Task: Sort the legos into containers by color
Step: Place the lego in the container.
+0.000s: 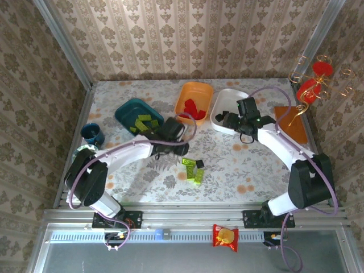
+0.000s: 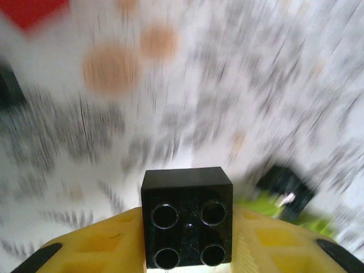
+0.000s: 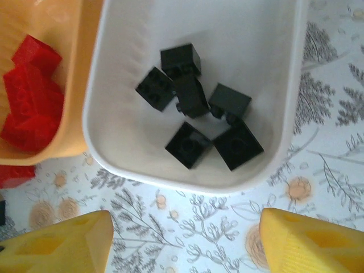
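My left gripper is shut on a black lego, lifted above the blurred table; from above it hovers mid-table near the teal container, which holds green legos. Loose green and black legos lie on the table, also blurred beneath the left gripper. My right gripper is open with nothing between its fingers, just off the near rim of the white container, which holds several black legos. The orange container holds red legos.
A dark blue cup and a green patterned dish stand at the left edge. An orange flat pad and a red wire ornament sit at the right. One red brick lies beside the orange tub.
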Controlling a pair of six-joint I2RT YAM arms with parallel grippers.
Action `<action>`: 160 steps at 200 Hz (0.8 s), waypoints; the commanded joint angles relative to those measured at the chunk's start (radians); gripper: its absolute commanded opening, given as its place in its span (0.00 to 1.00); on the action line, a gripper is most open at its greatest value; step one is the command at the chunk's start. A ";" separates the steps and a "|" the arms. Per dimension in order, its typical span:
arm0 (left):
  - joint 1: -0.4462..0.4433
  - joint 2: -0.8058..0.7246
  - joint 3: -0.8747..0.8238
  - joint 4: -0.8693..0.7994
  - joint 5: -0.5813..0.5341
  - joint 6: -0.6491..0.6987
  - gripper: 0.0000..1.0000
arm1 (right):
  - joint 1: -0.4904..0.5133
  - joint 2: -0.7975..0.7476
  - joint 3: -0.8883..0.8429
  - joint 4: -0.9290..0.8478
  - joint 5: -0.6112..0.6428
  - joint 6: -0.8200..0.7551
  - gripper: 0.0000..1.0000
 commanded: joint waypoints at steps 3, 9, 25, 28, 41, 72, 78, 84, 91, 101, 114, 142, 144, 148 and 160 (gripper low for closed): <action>0.014 0.102 0.177 0.089 0.039 0.060 0.38 | 0.002 -0.064 -0.061 0.018 0.006 0.045 0.70; 0.017 0.140 0.227 0.095 0.050 0.066 0.38 | 0.001 -0.069 -0.076 0.018 0.009 0.049 0.70; 0.027 0.254 0.369 0.104 0.102 0.066 0.38 | 0.002 -0.114 -0.114 0.018 0.012 0.058 0.70; 0.027 0.274 0.395 0.107 0.112 0.065 0.38 | 0.001 -0.118 -0.117 0.015 0.012 0.060 0.70; 0.027 0.361 0.497 0.109 0.148 0.062 0.38 | 0.002 -0.138 -0.141 0.008 0.015 0.066 0.70; 0.027 0.552 0.724 0.084 0.212 0.053 0.38 | 0.003 -0.190 -0.195 0.001 0.012 0.075 0.70; 0.026 0.584 0.762 0.073 0.220 0.051 0.38 | 0.003 -0.196 -0.201 -0.002 0.013 0.075 0.70; 0.026 0.612 0.797 0.063 0.229 0.049 0.39 | 0.003 -0.200 -0.205 -0.006 0.013 0.075 0.70; 0.026 0.647 0.835 0.053 0.240 0.045 0.39 | 0.003 -0.207 -0.210 -0.008 0.013 0.075 0.70; 0.024 0.687 0.892 0.034 0.252 0.039 0.41 | 0.003 -0.214 -0.217 -0.008 0.011 0.075 0.70; 0.023 0.735 0.952 0.012 0.262 0.027 0.45 | 0.003 -0.220 -0.222 -0.008 0.007 0.075 0.70; 0.030 0.751 1.000 -0.001 0.268 -0.004 0.70 | 0.010 -0.227 -0.221 -0.002 -0.012 0.066 0.70; 0.032 0.747 0.998 0.002 0.269 -0.006 0.71 | 0.010 -0.228 -0.221 -0.003 -0.011 0.066 0.70; 0.034 0.735 0.992 0.009 0.270 -0.008 0.73 | 0.012 -0.228 -0.221 -0.004 -0.011 0.064 0.70; 0.041 0.686 0.954 0.034 0.267 -0.013 0.76 | 0.018 -0.231 -0.222 -0.001 -0.014 0.062 0.71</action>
